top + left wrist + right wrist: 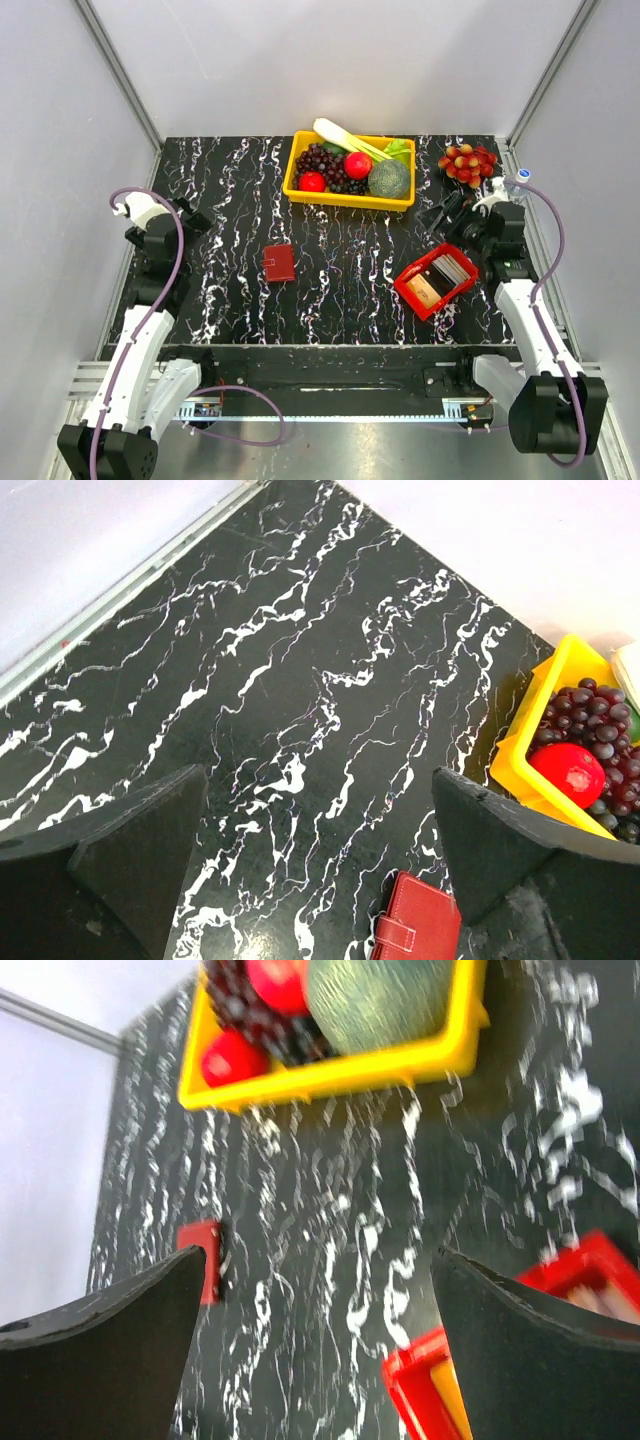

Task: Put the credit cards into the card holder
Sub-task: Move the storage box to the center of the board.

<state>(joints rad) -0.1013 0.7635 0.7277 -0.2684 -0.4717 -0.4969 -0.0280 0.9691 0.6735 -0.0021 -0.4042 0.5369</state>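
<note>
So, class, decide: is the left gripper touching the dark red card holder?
Apart. The top view shows bare marbled table between the open left gripper and the card holder.

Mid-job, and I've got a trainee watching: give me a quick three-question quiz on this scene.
1. True or false: the card holder lies closed on the table.
2. The credit cards lie in: A) the red tray; B) the yellow basket; C) the card holder.
3. Fill in: the left gripper and the right gripper are both ____, holding nothing.
Key: 1 true; 2 A; 3 open.
</note>
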